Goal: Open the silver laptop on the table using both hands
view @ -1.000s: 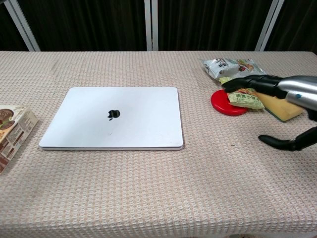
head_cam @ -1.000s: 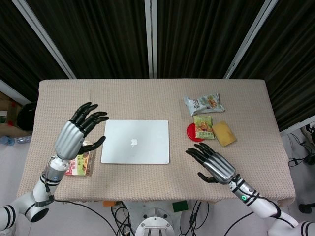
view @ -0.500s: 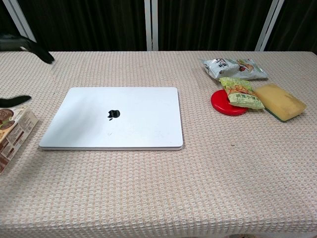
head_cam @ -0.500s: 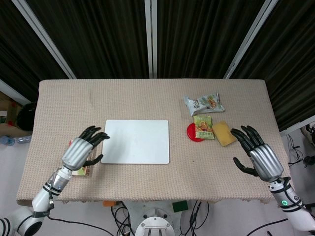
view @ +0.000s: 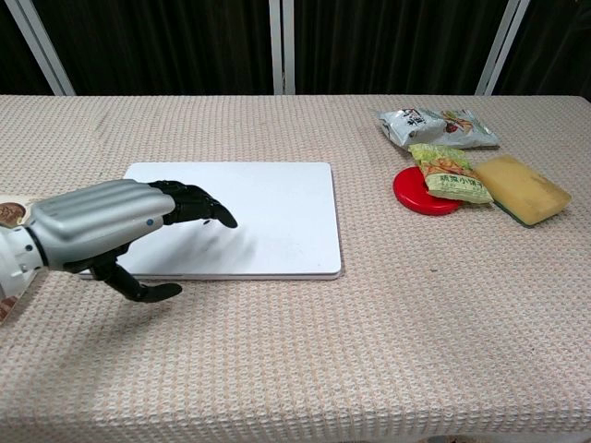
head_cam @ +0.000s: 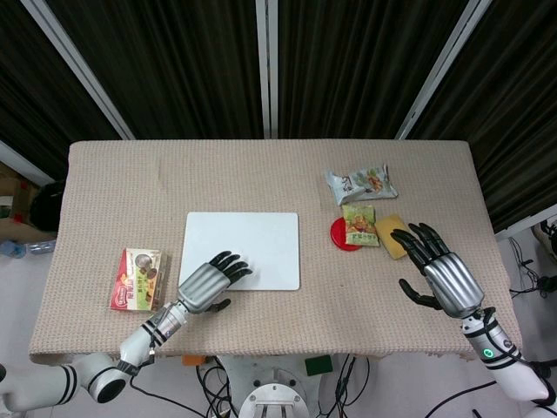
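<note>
Lying closed and flat, silver laptop (head_cam: 243, 250) on table (head_cam: 261, 170)

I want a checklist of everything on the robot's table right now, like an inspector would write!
Surface: table covered with a beige woven cloth.
Job's things: silver laptop, lid closed, lying flat.
Clutter: snack box left of the laptop; on the right, a snack bag, a green packet lying on a red disc, and a yellow sponge.
Hands: left hand at the laptop's front left corner, fingers reaching over the lid; right hand empty with fingers spread, near the sponge.
Cables: some on the floor under the table.
Surroundings: dark curtains behind.
</note>
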